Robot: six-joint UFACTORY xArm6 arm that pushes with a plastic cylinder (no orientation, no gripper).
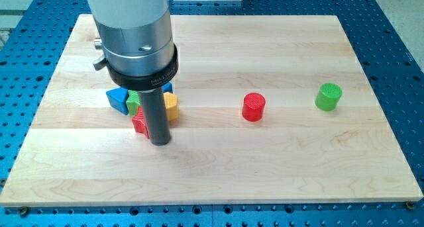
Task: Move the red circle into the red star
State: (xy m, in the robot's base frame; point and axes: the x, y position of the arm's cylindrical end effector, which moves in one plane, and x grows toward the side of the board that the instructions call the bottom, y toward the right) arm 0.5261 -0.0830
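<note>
The red circle (253, 106) stands alone on the wooden board (278, 167), right of centre. The red star (140, 123) lies at the view's left, at the bottom of a tight cluster of blocks, partly hidden by my rod. My tip (160, 141) rests on the board at the red star's right edge, touching or nearly touching it. The red circle is far to the right of my tip.
The cluster holds a blue triangle (117, 98), a green block (133, 101), a yellow block (171, 105) and a blue block (167, 87), mostly hidden by the arm. A green circle (328, 96) stands at the right. The board lies on a blue perforated table (20, 108).
</note>
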